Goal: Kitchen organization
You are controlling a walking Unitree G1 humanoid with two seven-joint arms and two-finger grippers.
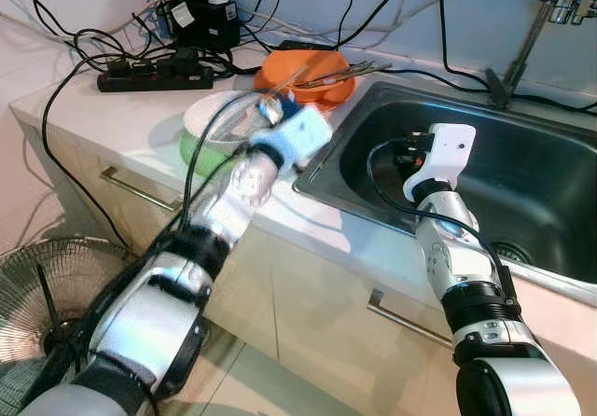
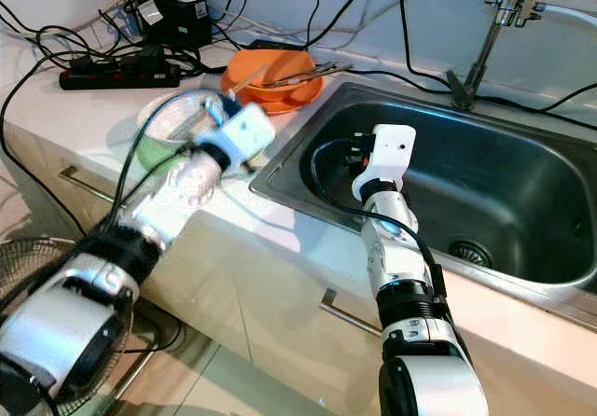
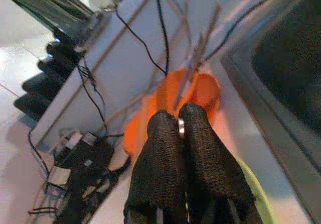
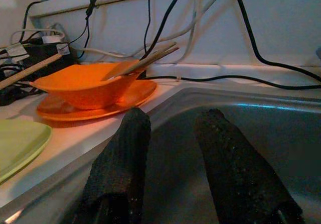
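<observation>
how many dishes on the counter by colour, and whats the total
orange: 2, a bowl on a plate
green: 1, a plate beside them
white: 1, a bowl on the green plate, under the left gripper
total: 4

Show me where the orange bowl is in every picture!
Left eye view: orange bowl on the counter, beside the sink's far left corner.
Right eye view: same spot, upper middle.
Left wrist view: just beyond the fingertips.
Right wrist view: left of centre, on an orange plate.
Shared landmark: the sticks resting in it.
</observation>
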